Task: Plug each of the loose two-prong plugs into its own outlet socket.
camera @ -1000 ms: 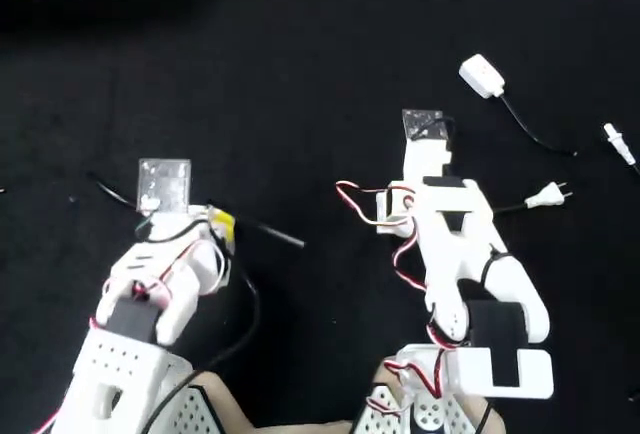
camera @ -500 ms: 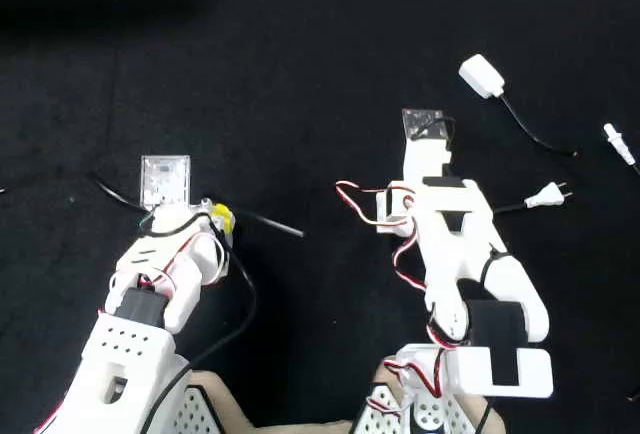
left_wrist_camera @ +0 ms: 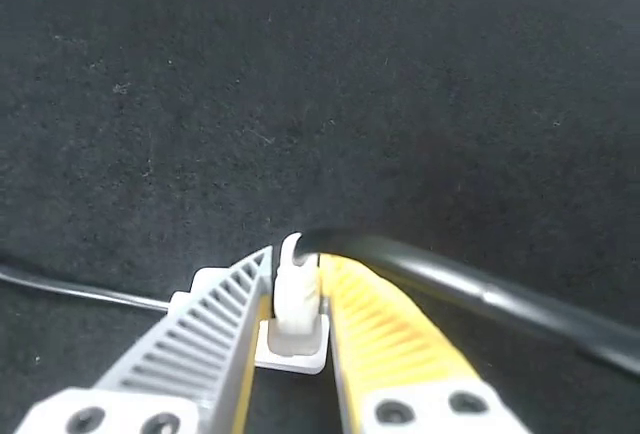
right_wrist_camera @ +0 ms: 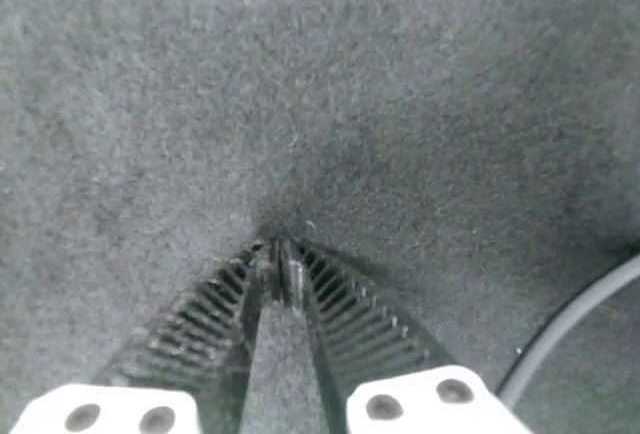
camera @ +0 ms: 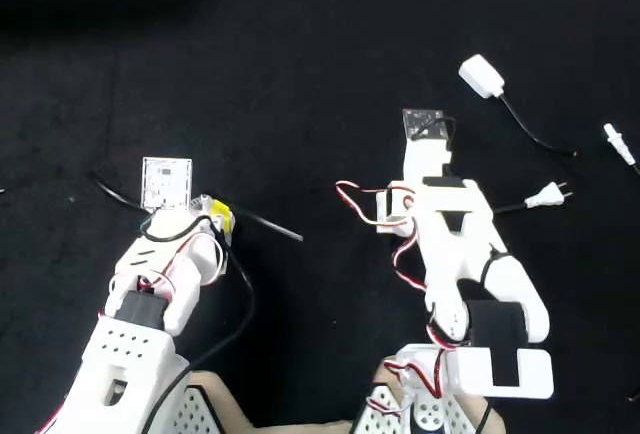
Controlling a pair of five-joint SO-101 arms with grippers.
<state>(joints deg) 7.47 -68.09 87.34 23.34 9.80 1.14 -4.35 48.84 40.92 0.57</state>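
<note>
Gripping a white two-prong plug (left_wrist_camera: 296, 306), your left end effector (left_wrist_camera: 297, 269) is squeezed narrowly around it, and the plug's black cable (left_wrist_camera: 480, 294) runs off past the yellow finger. Just beyond its tips the white outlet socket (camera: 165, 182) lies on the black bench (camera: 300, 74). Your right end effector (right_wrist_camera: 278, 259) is pinched closed on nothing. Beside that arm lies a loose plug (camera: 546, 194); farther back, a white adapter (camera: 482, 76).

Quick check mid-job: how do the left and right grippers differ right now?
The left gripper is shut on a white plug with a black cable. The right gripper is shut on nothing. The left gripper has one yellow jaw and one grey jaw, while the right gripper's jaws are both dark. Both point down at the black cloth.
</note>
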